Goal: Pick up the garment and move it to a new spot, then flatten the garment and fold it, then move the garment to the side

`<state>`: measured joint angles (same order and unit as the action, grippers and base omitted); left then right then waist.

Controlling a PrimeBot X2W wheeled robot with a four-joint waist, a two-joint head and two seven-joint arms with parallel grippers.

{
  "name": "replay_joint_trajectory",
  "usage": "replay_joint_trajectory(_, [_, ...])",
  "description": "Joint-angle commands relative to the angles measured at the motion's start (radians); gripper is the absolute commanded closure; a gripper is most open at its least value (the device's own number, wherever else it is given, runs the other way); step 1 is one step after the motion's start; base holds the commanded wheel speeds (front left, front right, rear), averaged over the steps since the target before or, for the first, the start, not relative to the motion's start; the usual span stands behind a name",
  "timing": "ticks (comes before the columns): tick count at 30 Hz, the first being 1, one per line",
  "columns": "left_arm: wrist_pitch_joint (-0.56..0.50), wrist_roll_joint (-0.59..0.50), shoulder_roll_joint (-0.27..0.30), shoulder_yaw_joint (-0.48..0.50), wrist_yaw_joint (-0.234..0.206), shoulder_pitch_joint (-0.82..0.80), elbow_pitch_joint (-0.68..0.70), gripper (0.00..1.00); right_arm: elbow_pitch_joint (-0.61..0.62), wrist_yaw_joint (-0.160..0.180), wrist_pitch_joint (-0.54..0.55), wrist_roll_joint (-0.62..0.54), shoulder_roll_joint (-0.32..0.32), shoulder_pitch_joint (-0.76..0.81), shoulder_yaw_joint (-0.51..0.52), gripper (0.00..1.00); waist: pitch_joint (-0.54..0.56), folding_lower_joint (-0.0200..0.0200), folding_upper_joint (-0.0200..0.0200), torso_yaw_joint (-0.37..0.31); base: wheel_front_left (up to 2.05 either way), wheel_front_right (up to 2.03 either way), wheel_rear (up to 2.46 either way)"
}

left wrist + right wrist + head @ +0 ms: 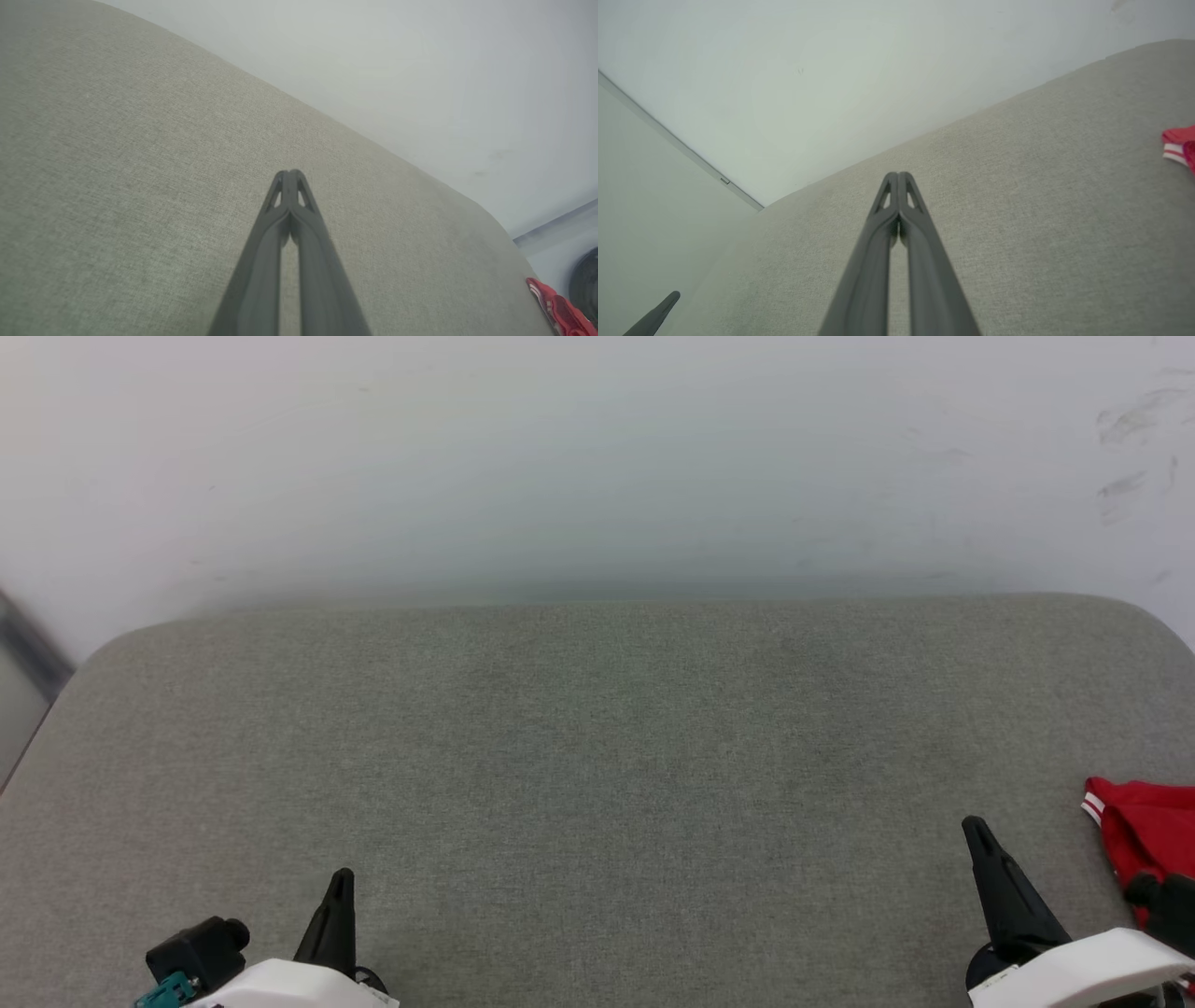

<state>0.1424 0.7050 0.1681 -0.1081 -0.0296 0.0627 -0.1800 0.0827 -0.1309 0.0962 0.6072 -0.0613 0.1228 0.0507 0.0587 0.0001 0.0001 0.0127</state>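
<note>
Garment (1144, 840) first: we see only a red bunch of it with red-and-white stripe trim. It lies at the right edge of the pad (597, 756), close to the front right corner, and runs out of the head view. Whether it is folded or crumpled there we cannot tell, since too little shows.

The left claw (342, 887) hangs over the front edge toward the left corner. The right claw (977, 831) hangs over the front edge just left of the cloth. In the wrist views each pair of fingers is pressed together with nothing between them, and neither claw touches the cloth.

As to the step, we judge that this scene fits two stages alike: a jersey waiting at the side to be picked up and carried toward the middle, or a jersey already folded and set aside. So we name no next move — it hangs on how the heap at the right edge is laid, and most of that heap is out of view.

Writing: we read none — no number, brand or label is legible on the visible cloth or on the claws.
</note>
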Motion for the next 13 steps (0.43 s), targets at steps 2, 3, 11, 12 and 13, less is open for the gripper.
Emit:
replay_joint_trajectory(2, [-0.014,0.054,-0.004,0.020,0.013,-0.037,0.008,1.00,-0.007,0.000,-0.008,0.066,-0.010,-0.035,0.000,1.00,-0.002,-0.0001,-0.0001,0.000,0.00,0.00,0.00])
replay_joint_trajectory(3, [-0.017,0.067,-0.006,0.023,0.015,-0.039,0.007,1.00,-0.012,0.000,-0.008,0.082,-0.010,-0.039,0.001,1.00,-0.002,-0.0001,-0.0001,0.000,0.00,0.00,0.00])
replay_joint_trajectory(11, [-0.047,0.170,-0.020,0.048,0.033,-0.056,-0.002,1.00,-0.050,0.000,-0.010,0.200,-0.013,-0.063,0.002,1.00,-0.007,-0.0001,-0.0001,-0.002,0.00,0.00,0.00])
replay_joint_trajectory(12, [-0.051,0.182,-0.021,0.051,0.035,-0.059,-0.003,1.00,-0.055,0.000,-0.010,0.214,-0.013,-0.066,0.003,1.00,-0.008,-0.0001,-0.0001,-0.002,0.00,0.00,0.00])
replay_joint_trajectory(13, [-0.054,0.194,-0.023,0.053,0.037,-0.061,-0.004,1.00,-0.059,0.000,-0.010,0.227,-0.013,-0.068,0.003,1.00,-0.009,-0.0001,-0.0001,-0.002,0.00,0.00,0.00])
